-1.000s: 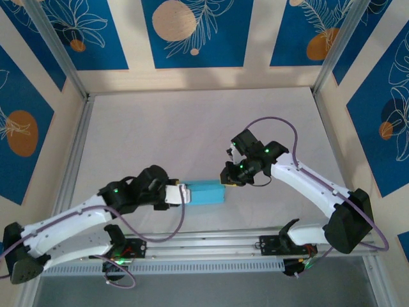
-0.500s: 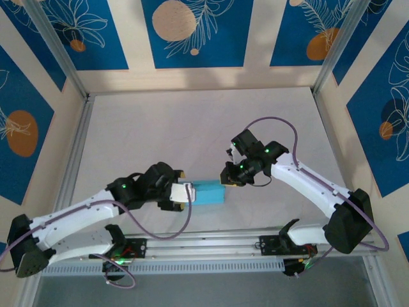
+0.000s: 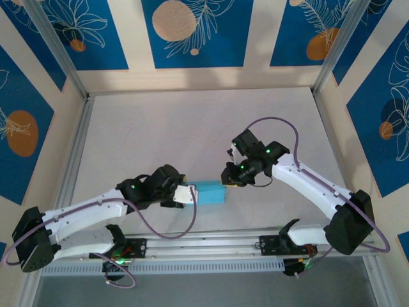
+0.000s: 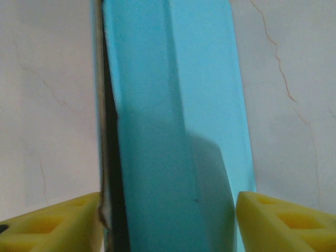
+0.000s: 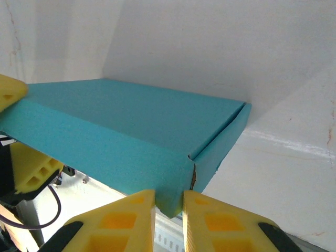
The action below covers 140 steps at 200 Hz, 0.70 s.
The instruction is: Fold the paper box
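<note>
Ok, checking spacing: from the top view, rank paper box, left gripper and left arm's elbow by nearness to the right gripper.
1. paper box, gripped by the right gripper.
2. left gripper, box's left end.
3. left arm's elbow, bottom-left corner.

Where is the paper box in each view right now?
Top external: paper box low centre, between left gripper and right gripper.
Left wrist: paper box runs up the middle.
Right wrist: paper box spans centre-left, corner at the bottom.
Shared landmark: left gripper's yellow fingers at the paper box's left end.
</note>
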Each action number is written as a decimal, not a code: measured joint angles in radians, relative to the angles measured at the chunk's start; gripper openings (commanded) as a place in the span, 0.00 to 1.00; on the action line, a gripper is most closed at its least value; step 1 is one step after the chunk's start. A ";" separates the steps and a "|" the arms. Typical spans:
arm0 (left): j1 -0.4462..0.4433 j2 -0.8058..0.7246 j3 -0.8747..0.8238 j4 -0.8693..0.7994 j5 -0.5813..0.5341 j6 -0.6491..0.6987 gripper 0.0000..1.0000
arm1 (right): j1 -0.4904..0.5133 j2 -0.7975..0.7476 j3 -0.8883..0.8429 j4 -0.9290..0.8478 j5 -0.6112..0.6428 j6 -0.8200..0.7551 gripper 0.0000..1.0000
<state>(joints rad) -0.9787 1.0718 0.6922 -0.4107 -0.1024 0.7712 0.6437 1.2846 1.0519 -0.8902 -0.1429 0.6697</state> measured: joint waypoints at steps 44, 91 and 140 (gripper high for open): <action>0.000 0.008 -0.005 0.026 0.011 -0.005 0.45 | 0.000 -0.020 0.018 -0.048 -0.002 -0.010 0.41; 0.000 0.010 -0.005 0.034 0.025 -0.005 0.42 | -0.001 -0.099 0.135 -0.083 0.016 -0.103 0.46; 0.000 0.024 -0.005 0.056 0.042 -0.005 0.42 | 0.114 -0.211 -0.052 0.153 0.066 -0.479 0.61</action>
<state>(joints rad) -0.9787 1.0954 0.6872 -0.3542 -0.0601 0.7662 0.7582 1.0740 0.9997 -0.7368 -0.0772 0.1909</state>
